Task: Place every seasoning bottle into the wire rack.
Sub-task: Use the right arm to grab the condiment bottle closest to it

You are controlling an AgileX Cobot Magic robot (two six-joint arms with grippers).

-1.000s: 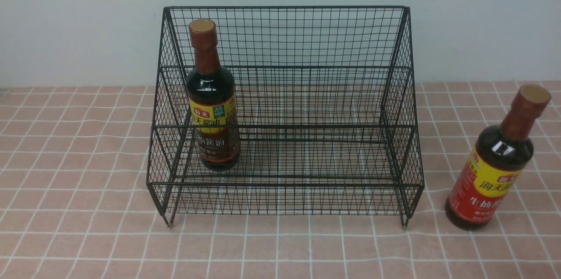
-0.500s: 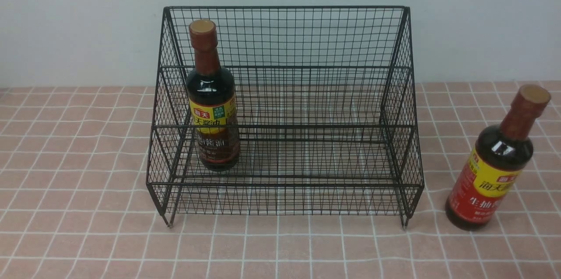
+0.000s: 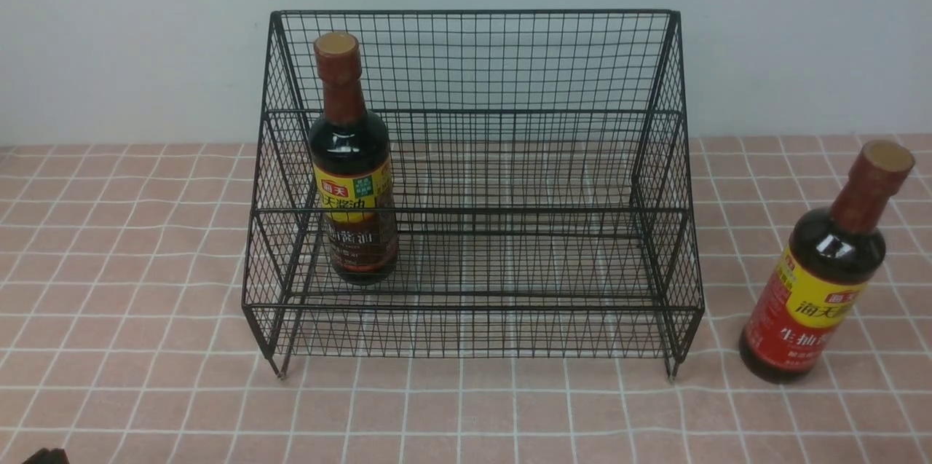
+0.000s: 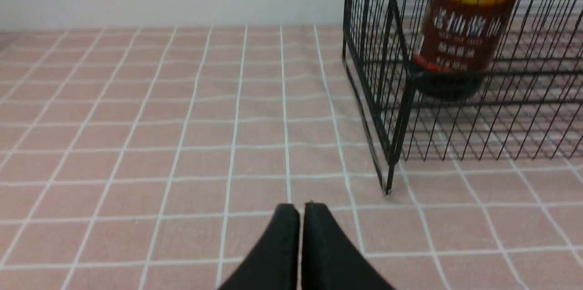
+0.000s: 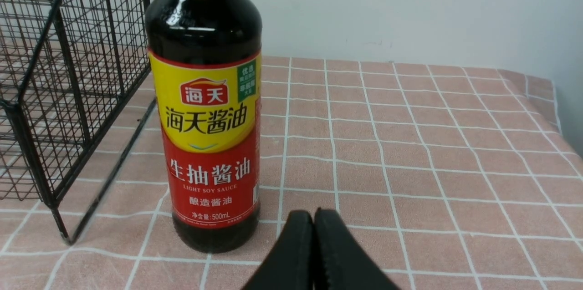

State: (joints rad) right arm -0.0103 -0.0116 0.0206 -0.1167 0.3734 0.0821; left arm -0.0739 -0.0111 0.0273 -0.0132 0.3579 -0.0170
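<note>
The black wire rack (image 3: 473, 114) stands mid-table against the wall. A brown-label seasoning bottle (image 3: 353, 180) stands upright inside it at the left end, also seen through the mesh in the left wrist view (image 4: 460, 30). A red-label seasoning bottle (image 3: 815, 282) stands upright on the cloth to the right of the rack (image 5: 54, 99), large in the right wrist view (image 5: 207, 144). My left gripper (image 4: 300, 207) is shut and empty, low over the cloth short of the rack's front left foot. My right gripper (image 5: 313, 213) is shut and empty, held up in front of the red-label bottle.
A pink tiled cloth (image 3: 145, 376) covers the table, with a pale wall (image 3: 109, 34) behind the rack. The cloth's right edge (image 5: 553, 99) shows in the right wrist view. A dark bit of my left arm (image 3: 45, 457) peeks in at the bottom left of the front view.
A dark bit of my left arm has come into the bottom left corner of the front view. The bottles and rack have not moved.
</note>
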